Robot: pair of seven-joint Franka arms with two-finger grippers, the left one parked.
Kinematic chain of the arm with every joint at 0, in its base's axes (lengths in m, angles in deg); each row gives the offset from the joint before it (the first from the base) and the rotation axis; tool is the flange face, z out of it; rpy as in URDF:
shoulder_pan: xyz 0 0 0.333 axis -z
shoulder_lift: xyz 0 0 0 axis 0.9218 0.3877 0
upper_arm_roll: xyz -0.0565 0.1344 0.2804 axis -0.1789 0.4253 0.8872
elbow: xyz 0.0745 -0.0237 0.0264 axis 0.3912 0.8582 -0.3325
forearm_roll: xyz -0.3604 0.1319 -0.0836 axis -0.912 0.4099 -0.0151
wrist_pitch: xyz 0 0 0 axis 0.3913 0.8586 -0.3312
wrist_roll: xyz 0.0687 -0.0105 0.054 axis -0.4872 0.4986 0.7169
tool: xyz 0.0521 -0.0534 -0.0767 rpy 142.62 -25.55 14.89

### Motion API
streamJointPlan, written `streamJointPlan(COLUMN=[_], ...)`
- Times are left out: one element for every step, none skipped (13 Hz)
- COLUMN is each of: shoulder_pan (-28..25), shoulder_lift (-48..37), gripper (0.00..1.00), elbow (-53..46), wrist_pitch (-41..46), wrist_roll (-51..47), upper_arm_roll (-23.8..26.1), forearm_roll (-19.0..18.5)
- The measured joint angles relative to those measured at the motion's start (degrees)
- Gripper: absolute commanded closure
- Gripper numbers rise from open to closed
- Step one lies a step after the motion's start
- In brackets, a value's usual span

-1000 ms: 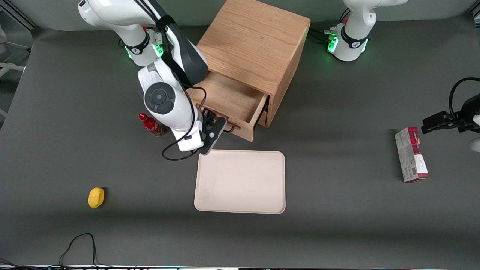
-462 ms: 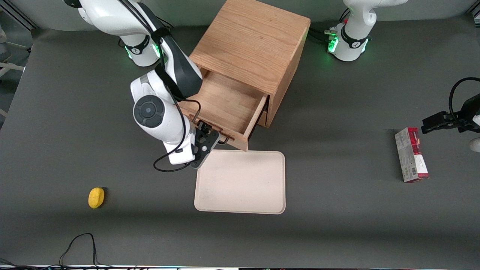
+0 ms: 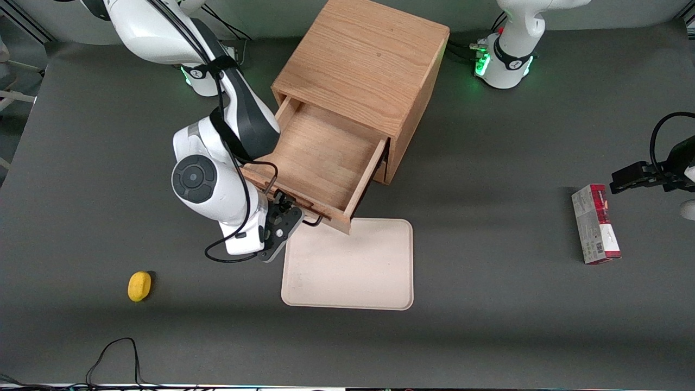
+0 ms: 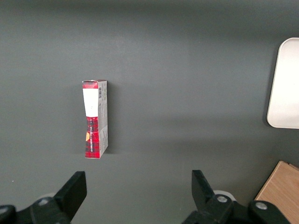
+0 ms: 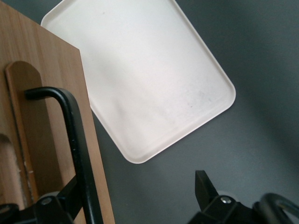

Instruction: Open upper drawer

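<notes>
The wooden cabinet (image 3: 369,54) stands at the back of the table. Its upper drawer (image 3: 320,157) is pulled far out and looks empty; its front edge overhangs the tray's corner. Its black wire handle (image 3: 313,220) also shows in the right wrist view (image 5: 77,140). My right gripper (image 3: 289,216) is at the drawer front. Its jaws are wide open (image 5: 135,189), with the handle just inside one finger (image 5: 65,198) and the other finger (image 5: 202,183) over bare table. The lower drawer is almost wholly hidden under the upper one.
A cream tray (image 3: 353,266) lies nearer the front camera than the drawer, also seen from the right wrist (image 5: 140,79). A yellow fruit (image 3: 139,285) lies toward the working arm's end. A red-and-white box (image 3: 594,222) lies toward the parked arm's end.
The upper drawer has slid farther out toward the tray, and my gripper has moved with its handle. The arm now hides the red bottle seen a second ago.
</notes>
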Motion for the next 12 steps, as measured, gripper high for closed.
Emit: streamJointPlan(shoulder_pan=[0.31,0.72,1.19,1.62,1.92,2.12,2.16,2.16,2.16,2.16,2.15,2.15], shoulder_lift=[0.41,0.76,1.11,1.48,1.72,1.84,1.9,1.91,1.91,1.92,1.92,1.91], gripper=[0.0,0.0,0.0,0.0,0.0,0.0,0.0,0.0,0.0,0.0,0.0,0.0], elbow=[-0.57,-1.08,-1.64,-2.19,-2.56,-2.72,-2.73,-2.78,-2.82,-2.94,-3.35,-4.05], wrist_pitch=[0.0,0.0,0.0,0.0,0.0,0.06,0.09,0.1,0.11,0.19,0.34,0.8], wrist_roll=[0.0,0.0,0.0,0.0,0.0,0.0,0.0,0.0,0.0,0.0,0.0,0.0], upper_arm_roll=[-0.01,-0.02,-0.03,-0.04,-0.04,-0.04,-0.04,-0.03,-0.02,-0.02,0.01,0.03], forearm_roll=[0.0,0.0,0.0,0.0,0.0,0.0,0.0,0.0,0.0,0.0,0.0,0.0])
